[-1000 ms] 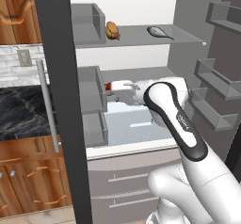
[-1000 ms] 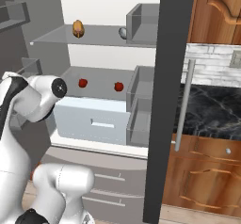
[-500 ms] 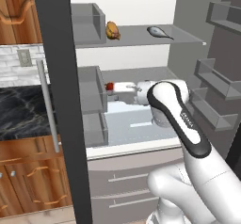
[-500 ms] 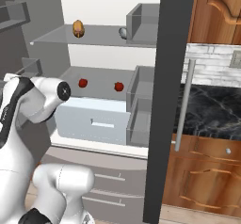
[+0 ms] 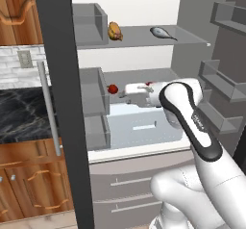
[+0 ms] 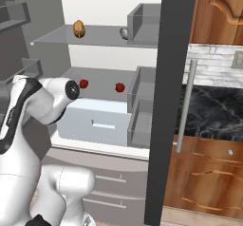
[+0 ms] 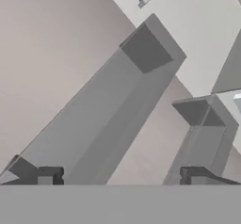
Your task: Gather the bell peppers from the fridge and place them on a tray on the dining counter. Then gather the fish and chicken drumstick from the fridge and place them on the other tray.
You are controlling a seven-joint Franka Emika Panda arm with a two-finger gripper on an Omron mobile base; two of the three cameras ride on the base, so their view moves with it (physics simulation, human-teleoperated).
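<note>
Two red bell peppers sit on the middle shelf of the open fridge [image 5: 192, 31]; in the right base view one bell pepper [image 6: 84, 83] lies between eleven and twelve o'clock from the pale drawer [image 6: 97, 123] and the other bell pepper [image 6: 120, 87] at about one o'clock from it, well apart from each other; the upper shelf [image 6: 95, 37] carries the chicken drumstick [image 6: 79, 28] toward nine o'clock and the fish [image 6: 124, 32] toward three o'clock, beside a grey bin [image 6: 144, 23]; in the left base view the white arm [image 5: 190, 115] reaches over the drawer toward the middle shelf, its wrist close to a pepper at nine o'clock from it; in the hand view the gripper [image 7: 123, 176] has its two dark fingertips [image 7: 47, 175] standing wide apart with nothing between them, facing grey door shelves [image 7: 146, 53] that run slantwise across the frame.
</note>
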